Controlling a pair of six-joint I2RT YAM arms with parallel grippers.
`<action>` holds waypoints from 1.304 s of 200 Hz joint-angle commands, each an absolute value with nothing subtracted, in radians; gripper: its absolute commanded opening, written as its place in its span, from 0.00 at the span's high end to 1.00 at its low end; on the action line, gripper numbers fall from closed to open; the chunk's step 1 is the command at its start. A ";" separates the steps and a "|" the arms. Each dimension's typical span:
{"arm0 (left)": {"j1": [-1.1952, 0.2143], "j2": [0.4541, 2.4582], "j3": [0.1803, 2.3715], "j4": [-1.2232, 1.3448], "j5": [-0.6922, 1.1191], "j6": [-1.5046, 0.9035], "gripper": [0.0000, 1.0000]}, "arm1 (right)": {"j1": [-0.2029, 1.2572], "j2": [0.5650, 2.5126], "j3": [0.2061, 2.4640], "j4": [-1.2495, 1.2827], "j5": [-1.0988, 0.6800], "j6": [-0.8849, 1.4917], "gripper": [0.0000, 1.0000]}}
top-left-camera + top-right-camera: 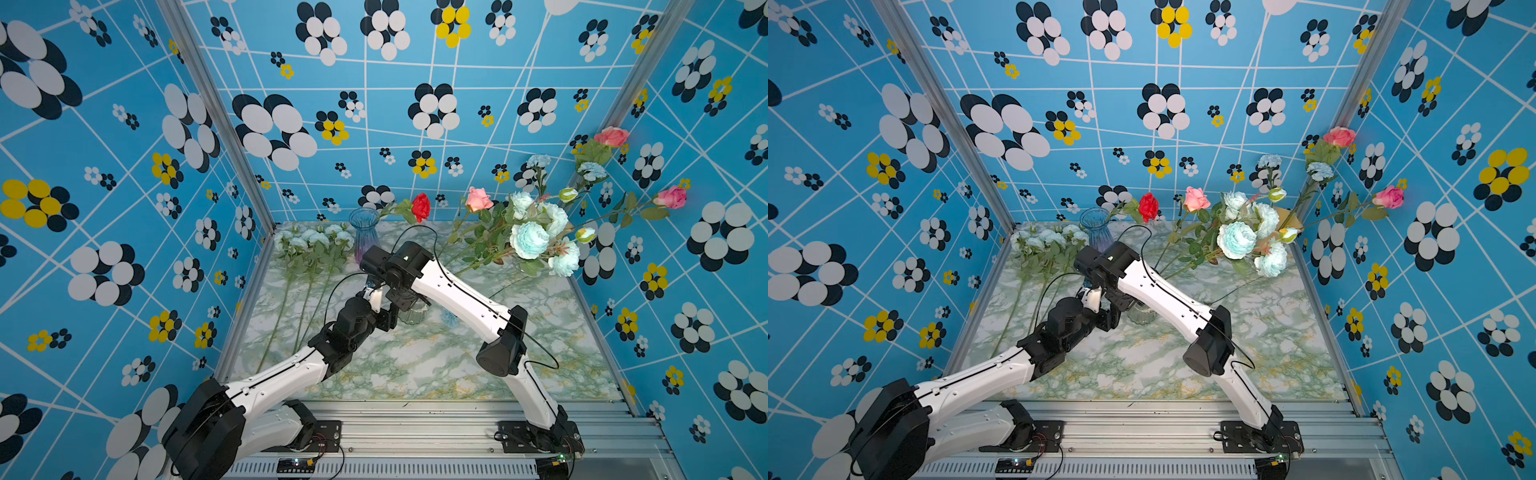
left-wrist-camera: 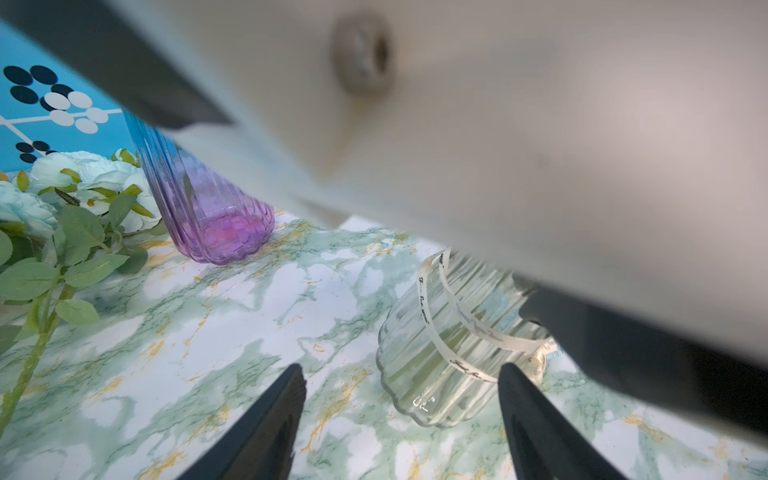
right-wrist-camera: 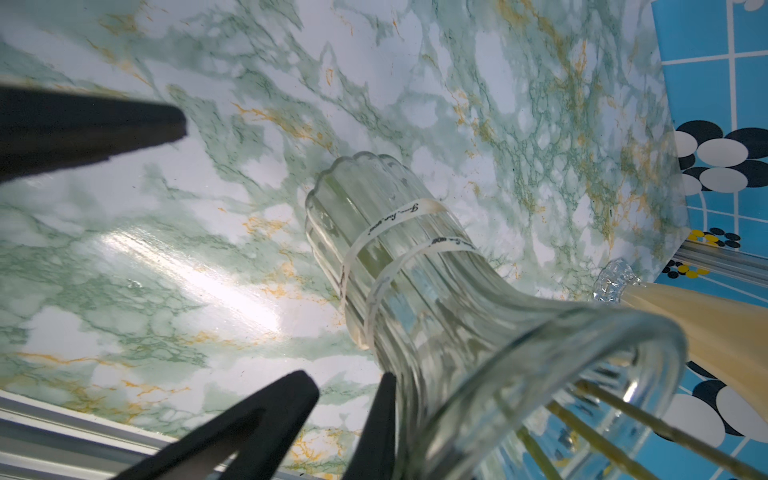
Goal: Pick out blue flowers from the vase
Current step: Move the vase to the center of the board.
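At the left rear of the desk, a row of blue flowers is laid flat, blooms toward the back wall and stems pointed to the front. Just beside them a blue-and-purple tinted vase is stood upright, and a red rose is leaned out of it to the right. Near the middle, the left tool is held well above the desk with its fingers spread wide and nothing gripped. The clear vase, wound with white ribbon, is seen just ahead, close beside one of them. The right tool is set at the neck of the same vase and is mostly hidden under its own wrist in both top views. In the right wrist view one dark finger is seen against the glass, but whether the jaws are parted or closed cannot be told. From the vase mouth, stems are fanned to the right, where further blue blooms are held above the desk among pink roses, with smaller blue heads higher up by the right corner.
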State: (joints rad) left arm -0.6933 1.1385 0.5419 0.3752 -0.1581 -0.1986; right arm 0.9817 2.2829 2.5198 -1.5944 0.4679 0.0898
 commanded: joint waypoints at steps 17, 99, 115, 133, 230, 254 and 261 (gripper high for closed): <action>-0.634 1.113 0.517 0.460 -0.136 -0.269 0.25 | 0.998 2.316 2.583 -1.712 0.543 0.087 0.68; -0.578 1.102 0.498 0.474 -0.082 -0.328 0.24 | 1.024 2.251 2.585 -1.585 0.605 0.090 0.41; -0.578 1.095 0.497 0.474 -0.082 -0.328 0.25 | 1.044 2.209 2.578 -1.535 0.613 0.071 0.41; -0.578 1.095 0.497 0.474 -0.080 -0.327 0.25 | 1.077 2.128 2.542 -1.453 0.611 0.030 0.41; -0.578 1.066 0.493 0.465 -0.075 -0.325 0.25 | 1.156 1.497 1.668 -0.956 0.475 0.095 0.41; -0.579 1.052 0.492 0.462 -0.072 -0.327 0.25 | 1.164 1.344 1.431 -0.900 0.444 0.156 0.41; -0.579 1.051 0.491 0.460 -0.071 -0.325 0.25 | 1.163 1.313 1.379 -0.892 0.442 0.181 0.41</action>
